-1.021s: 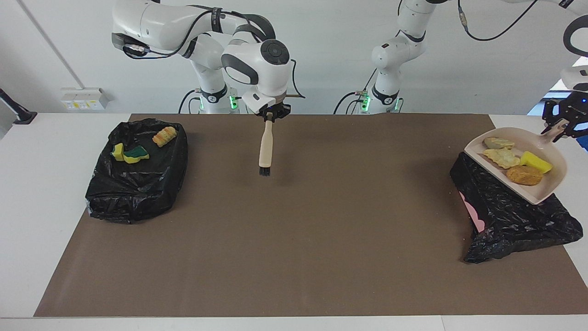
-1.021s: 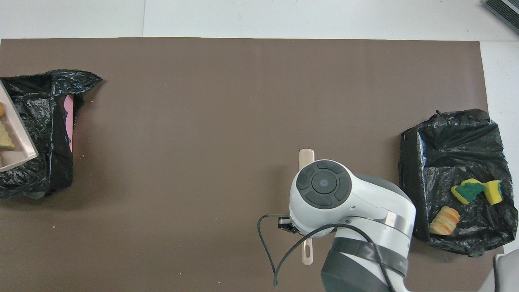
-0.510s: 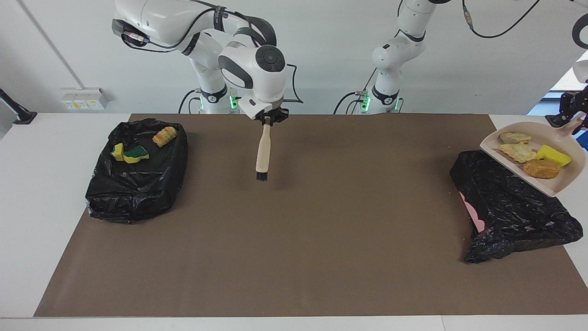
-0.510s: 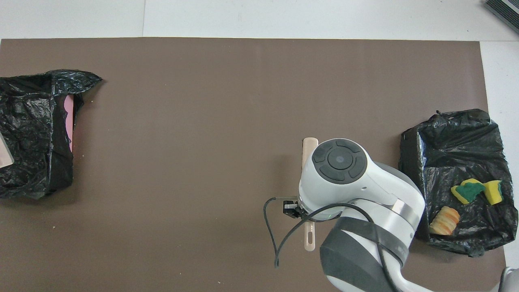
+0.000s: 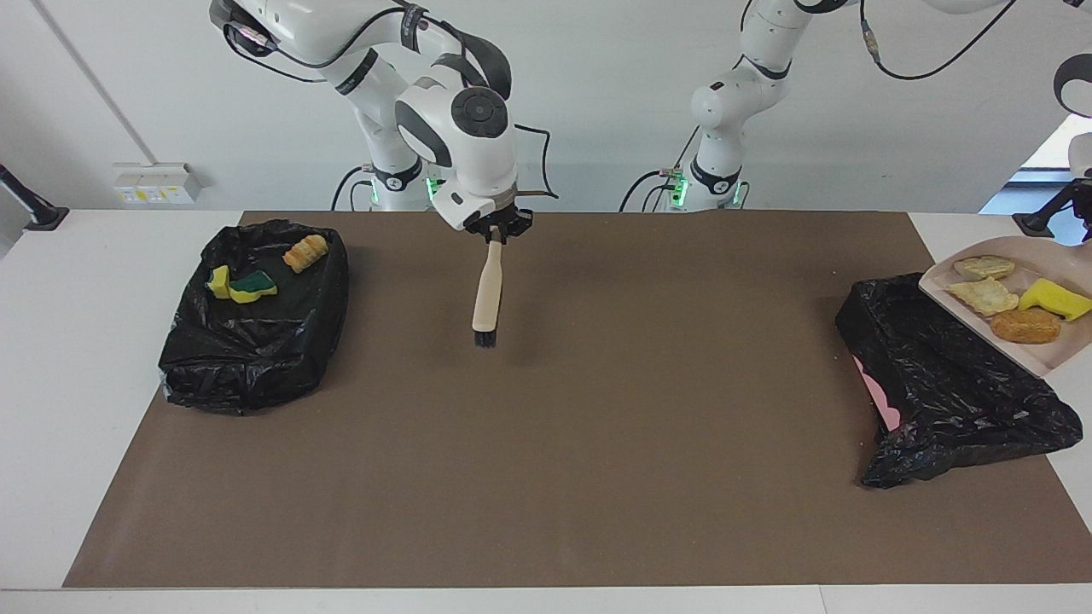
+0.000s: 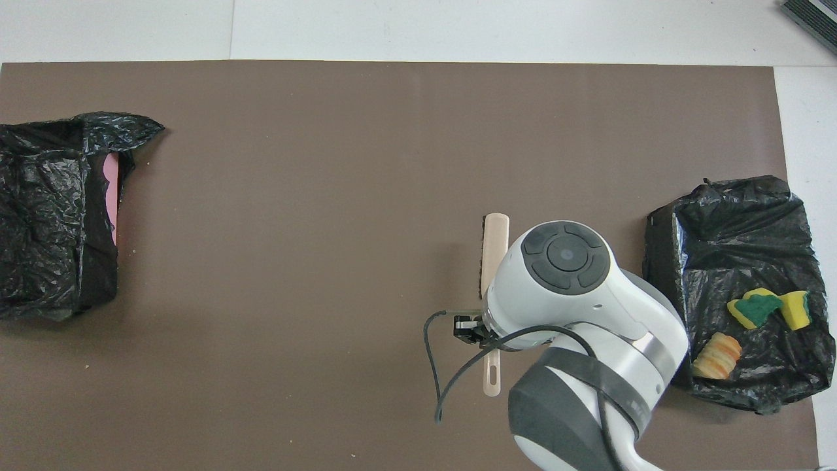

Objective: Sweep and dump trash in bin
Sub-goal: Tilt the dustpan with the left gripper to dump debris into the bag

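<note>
My left gripper (image 5: 1077, 215) shows only at the edge of the facing view, shut on the handle of a pale pink dustpan (image 5: 1045, 358). It holds the pan in the air over the edge of a black-bagged bin (image 5: 947, 384) at the left arm's end. In the pan lies trash: two pale beige chunks (image 5: 981, 296), a yellow one (image 5: 1054, 298) and an orange-brown one (image 5: 1024, 326). My right gripper (image 5: 499, 228) is shut on a beige brush (image 5: 488, 290), bristles down, over the mat (image 5: 597, 426). The brush also shows in the overhead view (image 6: 495, 239).
A second black-bagged bin (image 5: 256, 341) stands at the right arm's end. It holds yellow-and-green sponge pieces (image 5: 243, 286) and an orange one (image 5: 305, 251). Both bins show in the overhead view (image 6: 52, 216) (image 6: 739, 216). Small crumbs dot the mat.
The left gripper has carried the dustpan outward past the bin's edge, out of the overhead view. The right gripper has shifted a little with the brush, whose bristle end swung farther from the robots.
</note>
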### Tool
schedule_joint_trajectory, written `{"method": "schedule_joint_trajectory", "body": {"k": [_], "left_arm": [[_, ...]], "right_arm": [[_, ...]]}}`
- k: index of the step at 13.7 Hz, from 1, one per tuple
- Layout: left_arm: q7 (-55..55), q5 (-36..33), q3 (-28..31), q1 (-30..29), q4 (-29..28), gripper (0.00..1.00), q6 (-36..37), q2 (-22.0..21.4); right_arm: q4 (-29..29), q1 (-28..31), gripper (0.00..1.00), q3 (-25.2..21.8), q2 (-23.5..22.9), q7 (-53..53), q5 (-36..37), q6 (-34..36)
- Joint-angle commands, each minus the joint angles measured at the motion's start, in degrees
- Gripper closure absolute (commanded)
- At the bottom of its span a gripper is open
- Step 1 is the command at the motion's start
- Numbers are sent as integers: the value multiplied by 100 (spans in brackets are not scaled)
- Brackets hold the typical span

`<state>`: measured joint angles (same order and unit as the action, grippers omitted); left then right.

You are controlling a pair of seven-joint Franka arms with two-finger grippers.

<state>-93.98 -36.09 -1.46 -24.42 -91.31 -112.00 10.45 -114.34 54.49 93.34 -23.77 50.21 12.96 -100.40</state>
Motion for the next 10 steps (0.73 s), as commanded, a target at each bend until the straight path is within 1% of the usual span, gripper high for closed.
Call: {"method": "schedule_joint_trajectory", "body": {"k": [1,5,7,8,10], "left_arm": [[-33,-799,67,427,140,100,72,53],[-24,-1591,76,499,167,100,99,62],[-24,-1725,67,526,175,100,160,-8],[-7,-1891,67,682,175,100,361,-17],[159,-2129,76,850,219,100,538,-78]], "right_arm": [[-114,255,100,-26,732,-581,-565,-226],[-228,264,100,-149,1093,-810,-821,-550],[-238,273,100,-185,1190,-872,-839,-604],[-238,273,100,-237,1321,-968,-848,-630],[-229,273,100,-264,1306,-1030,-848,-639]]}}
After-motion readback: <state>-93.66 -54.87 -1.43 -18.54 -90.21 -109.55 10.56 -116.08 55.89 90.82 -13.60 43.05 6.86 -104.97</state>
